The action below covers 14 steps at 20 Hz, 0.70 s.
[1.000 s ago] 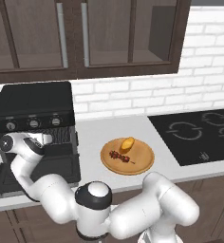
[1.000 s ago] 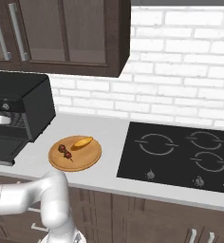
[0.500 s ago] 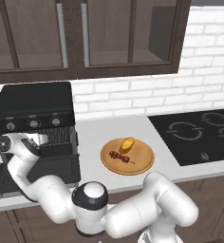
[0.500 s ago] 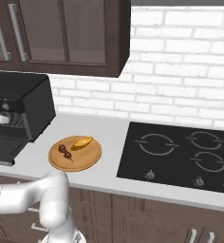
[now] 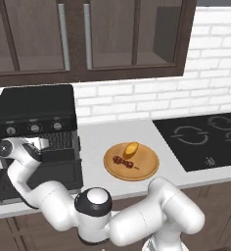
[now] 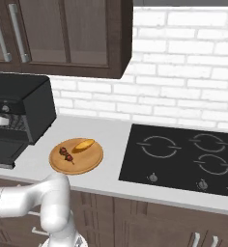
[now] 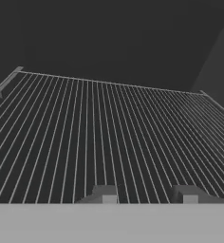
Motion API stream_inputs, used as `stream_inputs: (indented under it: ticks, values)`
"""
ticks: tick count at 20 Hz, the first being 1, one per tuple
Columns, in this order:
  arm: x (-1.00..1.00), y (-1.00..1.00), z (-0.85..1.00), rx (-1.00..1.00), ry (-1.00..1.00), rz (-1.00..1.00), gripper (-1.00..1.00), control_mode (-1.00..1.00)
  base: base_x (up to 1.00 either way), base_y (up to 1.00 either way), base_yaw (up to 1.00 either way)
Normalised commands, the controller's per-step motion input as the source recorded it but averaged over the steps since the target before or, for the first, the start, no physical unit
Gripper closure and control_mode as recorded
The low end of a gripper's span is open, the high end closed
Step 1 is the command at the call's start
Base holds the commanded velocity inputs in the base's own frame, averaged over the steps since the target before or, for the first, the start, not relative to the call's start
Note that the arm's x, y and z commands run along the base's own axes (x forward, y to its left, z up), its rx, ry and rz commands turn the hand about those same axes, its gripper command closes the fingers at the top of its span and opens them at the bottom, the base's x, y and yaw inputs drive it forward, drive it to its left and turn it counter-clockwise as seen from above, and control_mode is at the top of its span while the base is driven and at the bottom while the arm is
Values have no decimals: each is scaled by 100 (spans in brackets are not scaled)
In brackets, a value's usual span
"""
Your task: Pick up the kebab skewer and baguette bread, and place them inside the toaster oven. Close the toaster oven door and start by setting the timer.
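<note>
Your gripper (image 7: pixel 146 194) sits at the toaster oven (image 5: pixel 35 117) mouth, tips part-spread over the wire rack (image 7: pixel 99 137), pinching nothing. Toaster oven door (image 5: pixel 36 179) is down. Kebab skewer (image 5: pixel 126 162) and baguette bread (image 5: pixel 131 148) lie on the wooden plate (image 5: pixel 147 169), 3 o'clock of the oven.

A home kitchen is indicated by dark wall cabinets (image 5: pixel 88 39), white brick backsplash (image 6: pixel 183 87), a black cooktop (image 6: pixel 183 154) and a toaster oven (image 5: pixel 36 117) on the bench (image 5: pixel 93 137).
</note>
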Motion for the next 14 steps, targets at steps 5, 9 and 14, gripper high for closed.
stream_inputs:
  ticks: [5,9,14]
  values:
    - [-100,85,-100,2,32,5,-100,-100,0,0,0]
    - [-100,81,-100,9,33,10,-100,-100,0,0,0]
    - [-100,87,-100,6,25,9,-100,-100,0,0,0]
